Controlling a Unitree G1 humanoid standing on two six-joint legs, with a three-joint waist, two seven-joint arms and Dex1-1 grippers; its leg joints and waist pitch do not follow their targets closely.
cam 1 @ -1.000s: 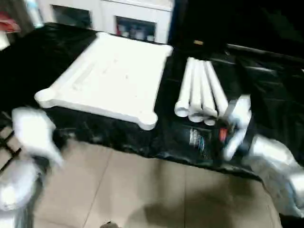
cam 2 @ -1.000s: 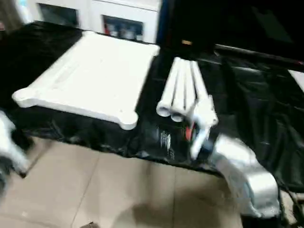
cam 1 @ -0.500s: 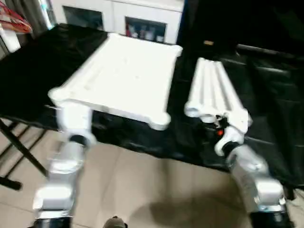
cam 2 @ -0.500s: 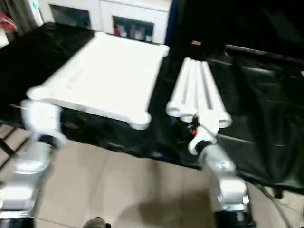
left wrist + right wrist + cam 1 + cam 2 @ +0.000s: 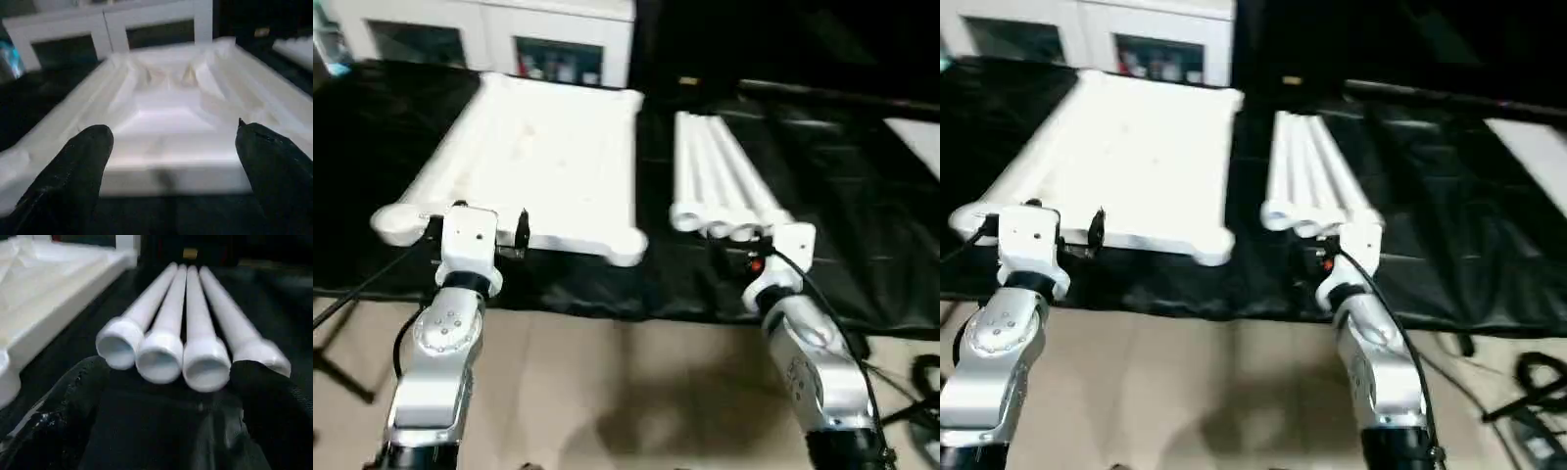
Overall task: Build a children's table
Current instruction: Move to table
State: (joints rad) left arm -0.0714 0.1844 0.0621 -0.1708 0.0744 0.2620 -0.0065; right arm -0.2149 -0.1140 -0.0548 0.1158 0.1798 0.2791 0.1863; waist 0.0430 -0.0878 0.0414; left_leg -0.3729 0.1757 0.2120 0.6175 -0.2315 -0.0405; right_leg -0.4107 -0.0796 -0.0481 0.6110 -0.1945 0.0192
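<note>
Tabletop point(image 5: 548, 157) flat on black-draped surface point(image 5: 862, 215), underside up, rim and corner sockets facing up, on robot's left half. Four legs point(image 5: 720, 176) bundled side by side just right of tabletop, not touching it, long axes running away from robot, flared open ends toward near edge.

Left gripper point(image 5: 478, 233) wide open, empty, at tabletop's near rim close to near-left corner; left wrist view looks straight over rim between both fingers point(image 5: 73, 176), no contact visible.

Right gripper point(image 5: 171, 396) wide open, empty, just short of legs' near ends. Right wrist view: three round mouths between fingers point(image 5: 264, 396), the fourth partly behind the right finger, bundle wider than the opening. Legs point(image 5: 171, 333) dead ahead of right gripper, axes in line with its pointing direction.

Key relation: right arm nearer legs, left arm nearer tabletop. Legs end-on to right gripper, so likely grab on one flared end from near side; leftmost leg sits closest to tabletop. Likely step: pick one leg, carry to a corner socket. Risk: open span takes in several ends at once, neighbours may roll. Assembly not started, no leg seated.

White cabinet point(image 5: 489, 39) behind surface, not involved.
</note>
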